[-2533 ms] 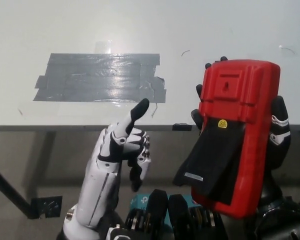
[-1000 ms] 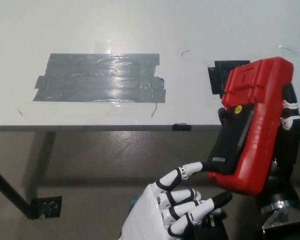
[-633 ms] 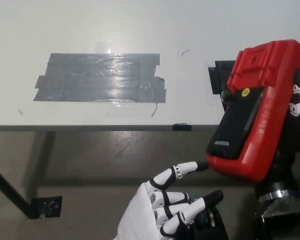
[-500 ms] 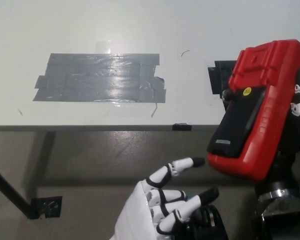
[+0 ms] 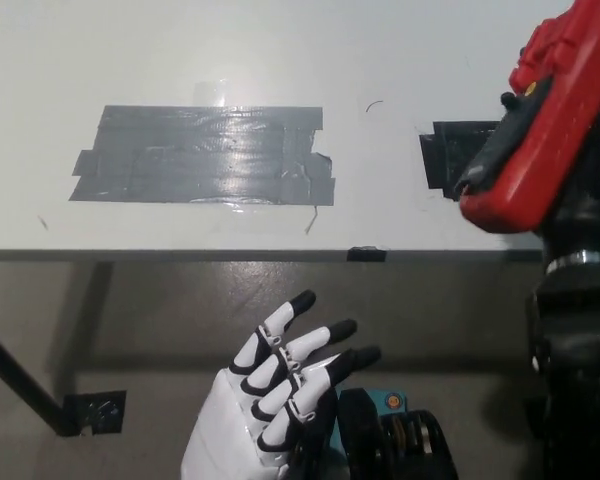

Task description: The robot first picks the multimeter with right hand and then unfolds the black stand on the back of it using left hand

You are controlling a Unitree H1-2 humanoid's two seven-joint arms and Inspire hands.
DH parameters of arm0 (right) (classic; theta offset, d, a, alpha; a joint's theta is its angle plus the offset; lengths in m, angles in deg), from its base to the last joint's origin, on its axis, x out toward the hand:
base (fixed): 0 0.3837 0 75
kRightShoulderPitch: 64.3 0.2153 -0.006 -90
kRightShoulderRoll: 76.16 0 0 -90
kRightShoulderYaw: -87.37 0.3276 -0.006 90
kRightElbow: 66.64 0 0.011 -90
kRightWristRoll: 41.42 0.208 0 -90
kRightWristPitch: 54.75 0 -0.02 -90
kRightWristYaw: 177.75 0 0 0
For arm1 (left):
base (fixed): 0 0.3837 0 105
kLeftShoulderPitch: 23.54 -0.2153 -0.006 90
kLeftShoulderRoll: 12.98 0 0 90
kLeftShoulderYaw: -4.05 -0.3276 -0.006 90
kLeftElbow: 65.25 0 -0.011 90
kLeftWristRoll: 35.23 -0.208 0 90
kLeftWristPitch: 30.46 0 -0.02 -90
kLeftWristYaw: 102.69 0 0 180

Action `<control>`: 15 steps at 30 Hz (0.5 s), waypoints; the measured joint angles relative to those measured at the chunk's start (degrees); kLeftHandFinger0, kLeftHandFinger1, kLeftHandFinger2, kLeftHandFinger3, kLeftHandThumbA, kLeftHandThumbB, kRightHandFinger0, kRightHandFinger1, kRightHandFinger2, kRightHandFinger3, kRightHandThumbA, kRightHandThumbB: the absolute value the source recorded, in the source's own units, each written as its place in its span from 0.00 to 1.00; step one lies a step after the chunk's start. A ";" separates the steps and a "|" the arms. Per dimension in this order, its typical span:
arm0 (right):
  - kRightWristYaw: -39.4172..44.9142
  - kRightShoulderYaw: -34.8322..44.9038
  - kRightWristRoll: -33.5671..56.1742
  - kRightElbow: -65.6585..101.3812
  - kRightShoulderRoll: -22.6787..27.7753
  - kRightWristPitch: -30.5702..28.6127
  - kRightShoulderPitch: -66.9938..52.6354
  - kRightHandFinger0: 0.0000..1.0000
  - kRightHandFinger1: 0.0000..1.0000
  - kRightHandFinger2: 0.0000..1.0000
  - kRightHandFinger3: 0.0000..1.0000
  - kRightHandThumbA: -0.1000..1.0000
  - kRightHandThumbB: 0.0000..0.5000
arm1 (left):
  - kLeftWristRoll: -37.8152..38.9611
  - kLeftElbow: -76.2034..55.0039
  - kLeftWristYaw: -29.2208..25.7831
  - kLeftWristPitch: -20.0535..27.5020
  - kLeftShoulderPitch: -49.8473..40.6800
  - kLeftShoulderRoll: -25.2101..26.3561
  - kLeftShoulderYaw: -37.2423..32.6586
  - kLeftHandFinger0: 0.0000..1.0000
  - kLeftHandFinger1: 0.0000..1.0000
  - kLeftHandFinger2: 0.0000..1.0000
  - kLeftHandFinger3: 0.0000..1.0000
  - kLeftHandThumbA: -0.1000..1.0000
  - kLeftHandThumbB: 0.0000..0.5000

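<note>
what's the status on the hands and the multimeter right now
Right hand shut on red multimeter, raised at table's right edge. Left hand open, low, apart from it. Nothing in the way.

We see a red multimeter [image 5: 555, 115] with a black stand [image 5: 497, 150] on its back and a small yellow dot near the stand's top. Our right hand [image 5: 590, 195] behind it is black, with a thin silver ring lower down. Our left hand [image 5: 270, 405] is white with black fingertips and black bands across the fingers. The table [image 5: 280, 50] is white, marked by a few fine dark scratches. On it lies a patch of shiny grey tape [image 5: 200, 155], and a smaller black square patch [image 5: 448, 158] sits near the multimeter. The floor [image 5: 180, 310] below is dull brownish grey.
</note>
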 measured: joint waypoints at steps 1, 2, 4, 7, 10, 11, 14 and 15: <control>0.06 -0.04 -1.39 -2.20 1.28 -0.03 0.55 0.00 0.25 0.70 0.77 0.00 0.20 | 0.04 0.23 -0.01 0.00 -0.32 0.28 0.01 1.00 0.81 0.74 1.00 1.00 0.87; 0.08 -0.06 -1.96 -3.18 1.99 -0.04 0.87 0.00 0.21 0.65 0.79 0.00 0.21 | 0.05 0.45 -0.01 0.00 -0.44 0.40 0.01 1.00 0.81 0.74 1.00 1.00 0.85; 0.08 -0.38 -4.55 -7.13 4.32 -0.04 1.79 0.00 0.14 0.58 0.67 0.00 0.27 | 0.08 1.28 -0.02 0.00 -0.93 0.81 -0.01 1.00 0.80 0.74 1.00 1.00 0.85; 0.06 -1.47 -8.04 -12.39 7.48 0.00 3.11 0.00 0.05 0.49 0.50 0.00 0.35 | 0.11 1.94 -0.01 -0.02 -1.53 1.27 -0.01 1.00 0.79 0.72 1.00 1.00 0.86; -0.01 -3.13 -11.15 -17.11 9.96 0.12 4.35 0.00 0.10 0.56 0.60 0.00 0.30 | 0.18 2.54 -0.01 -0.02 -1.90 1.40 0.00 1.00 0.78 0.71 1.00 1.00 0.86; 0.00 -3.72 -11.91 -18.30 10.60 0.12 4.76 0.00 0.13 0.60 0.63 0.00 0.29 | 0.19 2.70 -0.01 -0.02 -1.98 1.40 0.01 1.00 0.79 0.72 1.00 1.00 0.85; 0.07 -5.76 -14.98 -23.21 12.63 0.13 6.29 0.00 0.33 0.74 0.80 0.00 0.25 | 0.21 3.15 -0.01 -0.02 -2.25 1.44 0.03 1.00 0.80 0.73 1.00 1.00 0.86; 0.17 -6.81 -16.39 -25.45 13.49 0.13 7.08 0.00 0.30 0.70 0.79 0.00 0.27 | 0.22 3.30 0.00 -0.03 -2.31 1.48 0.09 1.00 0.80 0.72 1.00 1.00 0.86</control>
